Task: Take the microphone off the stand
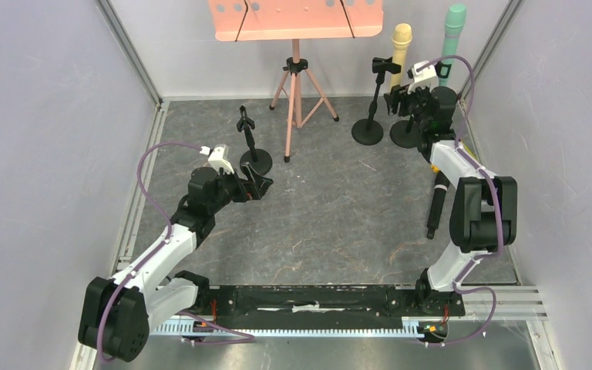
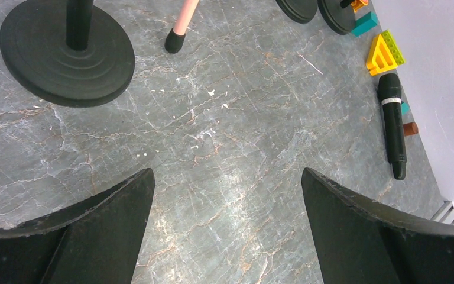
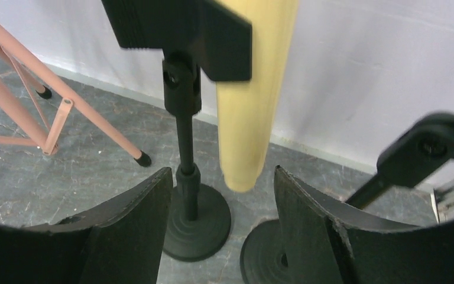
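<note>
Well nearer than the stand (image 3: 186,148) and off to its left, the left end effector (image 2: 227,176) hangs over the counter (image 1: 339,223) with its fingers spread wide. Also nearer, to the stand's right, a black microphone (image 1: 435,202) lies flat. At the stand itself, the right end effector (image 3: 223,171) is spread, with the lower end of the yellow microphone (image 3: 254,89) in its gap, seemingly touching neither finger. That microphone sits upright in the stand's clip. A green microphone (image 1: 453,35) rises to the stand's right and a pink music stand (image 1: 296,85) to its left.

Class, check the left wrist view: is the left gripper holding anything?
No, the left gripper stands wide open, with only tabletop showing between its fingers.
</note>
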`<state>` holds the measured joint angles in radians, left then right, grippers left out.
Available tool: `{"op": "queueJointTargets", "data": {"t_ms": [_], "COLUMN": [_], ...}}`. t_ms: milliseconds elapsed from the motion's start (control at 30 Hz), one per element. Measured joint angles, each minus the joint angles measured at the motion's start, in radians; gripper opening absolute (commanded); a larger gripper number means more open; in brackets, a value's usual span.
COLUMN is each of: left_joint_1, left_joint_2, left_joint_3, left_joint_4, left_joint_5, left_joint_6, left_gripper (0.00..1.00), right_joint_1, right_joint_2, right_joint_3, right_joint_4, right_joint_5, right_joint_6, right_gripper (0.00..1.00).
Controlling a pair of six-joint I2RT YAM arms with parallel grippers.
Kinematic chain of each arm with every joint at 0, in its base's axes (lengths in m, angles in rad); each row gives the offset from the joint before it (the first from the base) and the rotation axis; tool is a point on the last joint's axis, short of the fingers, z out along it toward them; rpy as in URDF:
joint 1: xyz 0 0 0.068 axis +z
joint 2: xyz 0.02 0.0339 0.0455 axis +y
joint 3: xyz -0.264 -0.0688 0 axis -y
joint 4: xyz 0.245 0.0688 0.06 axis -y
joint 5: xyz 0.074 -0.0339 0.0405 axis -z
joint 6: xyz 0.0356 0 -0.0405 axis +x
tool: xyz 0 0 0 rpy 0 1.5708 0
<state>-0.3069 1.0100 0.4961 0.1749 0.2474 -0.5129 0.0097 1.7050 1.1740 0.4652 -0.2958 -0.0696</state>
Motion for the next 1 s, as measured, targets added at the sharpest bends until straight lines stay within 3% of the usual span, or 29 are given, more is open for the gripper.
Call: {"op": "queueJointTargets", "data": {"t_ms": [300,500,667,767,867,933,1000], "left_joint_1": [0.0,0.0,0.0,0.0,0.0,0.0,0.0], "left_joint_2": [0.0,0.004,0.004,0.004,0.004,0.001,-0.004], "left_joint_3": [0.0,0.0,0.0,0.0,0.0,0.0,0.0], "left_joint_4": [0.0,-0.001,0.0,0.0,0.0,0.0,0.003], "left_joint_5": [0.0,0.0,0.0,0.003,0.021,0.031,0.045], "left_joint_6": [0.0,0.0,0.0,0.0,0.0,0.001,0.001], "left_gripper": [1.0,1.0,1.0,1.0,1.0,1.0,1.0], "right_joint_1": [-0.005,-0.029,-0.05,-0.051,-0.049,-0.049,-0.049], "right_joint_2": [0.095,0.154,0.163,0.163,0.161,0.158,0.157], "right_joint_3": [0.127,0.181,0.181,0.18,0.152,0.121,0.096], "right_joint_4": [-0.005,0.005,0.014,0.036,0.088,0.126,0.141], "right_joint_5": [-0.108,-0.149,-0.187,-0.204,-0.218,-0.225,-0.229], "right_joint_6": [-0.036,-0.07,-0.077,-0.072,-0.057,-0.042,-0.026], "right_gripper": [0.65,0.54,0.35,0.29,0.31,0.44,0.47]}}
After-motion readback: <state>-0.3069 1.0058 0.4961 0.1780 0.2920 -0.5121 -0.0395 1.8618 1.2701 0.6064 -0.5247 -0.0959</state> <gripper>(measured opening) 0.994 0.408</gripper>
